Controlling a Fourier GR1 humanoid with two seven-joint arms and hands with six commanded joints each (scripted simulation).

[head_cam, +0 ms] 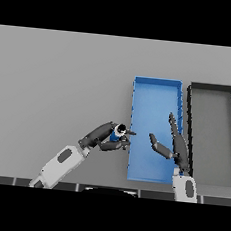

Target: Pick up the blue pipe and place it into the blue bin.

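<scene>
The left hand [107, 136] had its fingers and thumb curled around the blue pipe [116, 134], and it held the pipe just beside the left wall of the blue bin [158, 84], near the lower part of this wall. The right hand [173, 145] was over the right side of the same bin, with straight, relaxed fingers and nothing in it. A dark bin [214, 87] stood just beside the blue one on the grey table [55, 82].

No readable text, labels, brands, numbers or signs anywhere on the bins, the table or the arms.
</scene>
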